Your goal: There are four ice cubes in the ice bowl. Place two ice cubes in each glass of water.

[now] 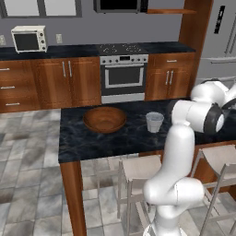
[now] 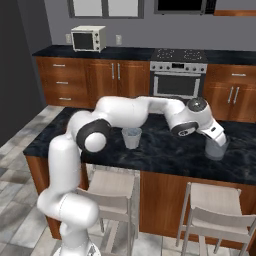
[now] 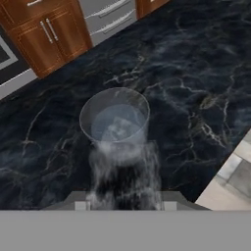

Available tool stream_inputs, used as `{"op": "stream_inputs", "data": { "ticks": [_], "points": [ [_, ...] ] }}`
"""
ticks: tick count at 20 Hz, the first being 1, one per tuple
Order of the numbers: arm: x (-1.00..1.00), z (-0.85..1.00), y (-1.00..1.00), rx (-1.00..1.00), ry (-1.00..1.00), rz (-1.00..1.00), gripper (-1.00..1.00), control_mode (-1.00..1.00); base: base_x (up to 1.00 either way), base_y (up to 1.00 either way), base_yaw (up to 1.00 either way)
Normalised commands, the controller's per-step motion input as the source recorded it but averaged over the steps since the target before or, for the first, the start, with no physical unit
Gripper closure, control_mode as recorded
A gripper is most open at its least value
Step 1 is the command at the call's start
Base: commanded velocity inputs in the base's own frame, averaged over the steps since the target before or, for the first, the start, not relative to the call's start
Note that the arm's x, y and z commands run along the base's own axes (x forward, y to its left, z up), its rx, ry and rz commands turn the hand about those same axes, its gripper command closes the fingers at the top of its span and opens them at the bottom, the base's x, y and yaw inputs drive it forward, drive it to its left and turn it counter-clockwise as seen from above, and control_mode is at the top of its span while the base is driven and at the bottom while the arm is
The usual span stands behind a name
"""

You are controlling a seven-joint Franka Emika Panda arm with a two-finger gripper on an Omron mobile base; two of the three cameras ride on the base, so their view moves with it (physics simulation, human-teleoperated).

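The reddish-brown ice bowl (image 1: 104, 119) sits on the dark island counter (image 1: 92, 138); any cubes inside it are too small to make out. One glass of water (image 1: 154, 121) (image 2: 132, 137) stands to the right of the bowl. The other glass of water (image 2: 216, 149) (image 3: 115, 122) stands further right near the counter's front edge. My gripper (image 2: 221, 139) (image 3: 125, 206) hangs just above that glass, shut on a pale translucent ice cube (image 3: 125, 174). A pale patch shows inside this glass; I cannot tell whether it is a cube.
Stools (image 2: 212, 212) stand under the counter's front edge. An oven (image 1: 123, 76) and wooden cabinets (image 1: 69, 80) line the far wall, with a toaster oven (image 1: 28, 38) on the back counter. The counter's front edge (image 3: 230, 162) lies close to the glass under the hand.
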Motion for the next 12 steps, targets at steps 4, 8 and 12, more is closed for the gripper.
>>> {"op": "stream_inputs", "data": {
  "ticks": [4, 8, 12],
  "points": [
    [0.34, -0.12, -0.20, 0.00, 0.01, 0.02, 1.00, -1.00, 0.00, 0.00, 0.00],
    [0.37, -0.15, -0.16, 0.00, 0.02, 0.01, 1.00, -1.00, 0.00, 0.00, 0.00],
    [0.37, -0.13, -0.21, 0.00, 0.02, 0.01, 1.00, -1.00, 0.00, 0.00, 0.00]
  ]
}}
